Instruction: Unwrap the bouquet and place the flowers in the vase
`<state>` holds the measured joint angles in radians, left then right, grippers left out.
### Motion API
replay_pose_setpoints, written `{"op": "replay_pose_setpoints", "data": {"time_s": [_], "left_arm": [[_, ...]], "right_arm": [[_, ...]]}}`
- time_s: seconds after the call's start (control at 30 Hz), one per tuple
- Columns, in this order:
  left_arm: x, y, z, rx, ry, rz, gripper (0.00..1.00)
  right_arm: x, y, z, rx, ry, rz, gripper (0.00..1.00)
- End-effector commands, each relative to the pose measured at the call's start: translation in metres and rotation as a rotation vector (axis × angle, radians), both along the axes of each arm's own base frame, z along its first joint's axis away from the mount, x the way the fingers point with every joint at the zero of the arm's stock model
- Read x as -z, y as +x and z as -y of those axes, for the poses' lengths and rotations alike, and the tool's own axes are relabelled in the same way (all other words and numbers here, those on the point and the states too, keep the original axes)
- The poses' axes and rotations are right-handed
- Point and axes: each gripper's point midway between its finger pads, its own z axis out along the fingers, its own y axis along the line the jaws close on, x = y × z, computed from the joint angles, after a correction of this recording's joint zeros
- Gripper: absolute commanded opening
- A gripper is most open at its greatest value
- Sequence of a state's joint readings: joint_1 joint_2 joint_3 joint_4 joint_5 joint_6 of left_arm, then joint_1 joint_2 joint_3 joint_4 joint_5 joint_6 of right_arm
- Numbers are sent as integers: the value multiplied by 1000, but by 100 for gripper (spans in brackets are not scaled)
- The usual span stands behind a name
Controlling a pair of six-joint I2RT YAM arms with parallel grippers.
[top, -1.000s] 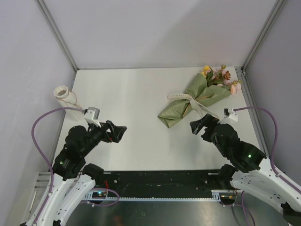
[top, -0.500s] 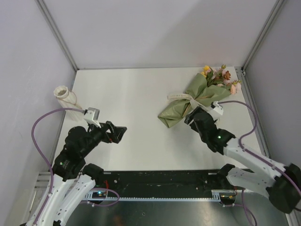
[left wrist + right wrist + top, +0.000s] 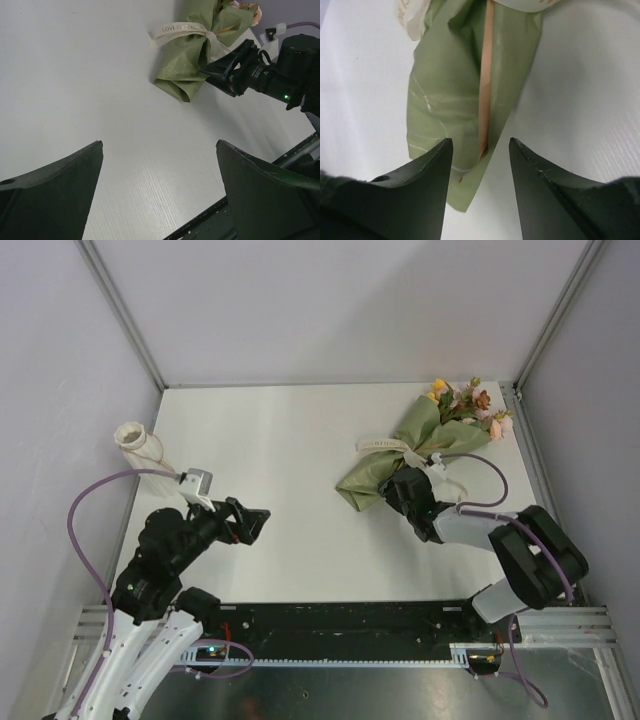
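The bouquet (image 3: 400,452) lies at the back right of the table, wrapped in olive-green paper and tied with a cream ribbon (image 3: 384,445). Its flowers (image 3: 470,402) point to the far right corner. My right gripper (image 3: 392,486) is at the wrap's narrow stem end. In the right wrist view the right gripper (image 3: 480,141) has its jaws partly apart, and the paper's lower edge (image 3: 470,165) with a peach inner strip lies between the fingers, untouched. The cream vase (image 3: 135,443) stands at the left edge. My left gripper (image 3: 255,521) hovers wide open over bare table (image 3: 159,145), holding nothing.
Grey walls and metal frame posts close in the table at the back and on both sides. A black rail (image 3: 340,625) runs along the near edge. The right arm's purple cable (image 3: 480,462) arcs beside the bouquet.
My right arm has reached forward and left, from beside the bouquet to its stem end, and its jaws have narrowed. The left arm, the vase and the bouquet have not moved.
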<state>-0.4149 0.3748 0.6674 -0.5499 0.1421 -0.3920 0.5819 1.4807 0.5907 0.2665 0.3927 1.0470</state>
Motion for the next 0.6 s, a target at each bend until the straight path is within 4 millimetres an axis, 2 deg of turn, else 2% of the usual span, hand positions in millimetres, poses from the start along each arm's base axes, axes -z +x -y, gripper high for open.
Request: {"op": "replay_pose_setpoints", "data": {"time_s": [0.0,0.1,0.33,0.47,0.57], "left_arm": [[-4,-2,1,12,-3,25,100],[-2,-1,2,14,0,16,100],[3,2,3,13,11,-6,100],[9,5,4,9,21,-32,99],[16,9,5,-2,15,-75,98]], "right_arm": [[-9,21,-16,-10,136,52,54],[-1,23,-17,-12,145,38,50],[7,16,-24,-47,163,-5,27],[5,1,-34,-98,195,-40,16],[2,-17,-38,-126,207,-44,8]]}}
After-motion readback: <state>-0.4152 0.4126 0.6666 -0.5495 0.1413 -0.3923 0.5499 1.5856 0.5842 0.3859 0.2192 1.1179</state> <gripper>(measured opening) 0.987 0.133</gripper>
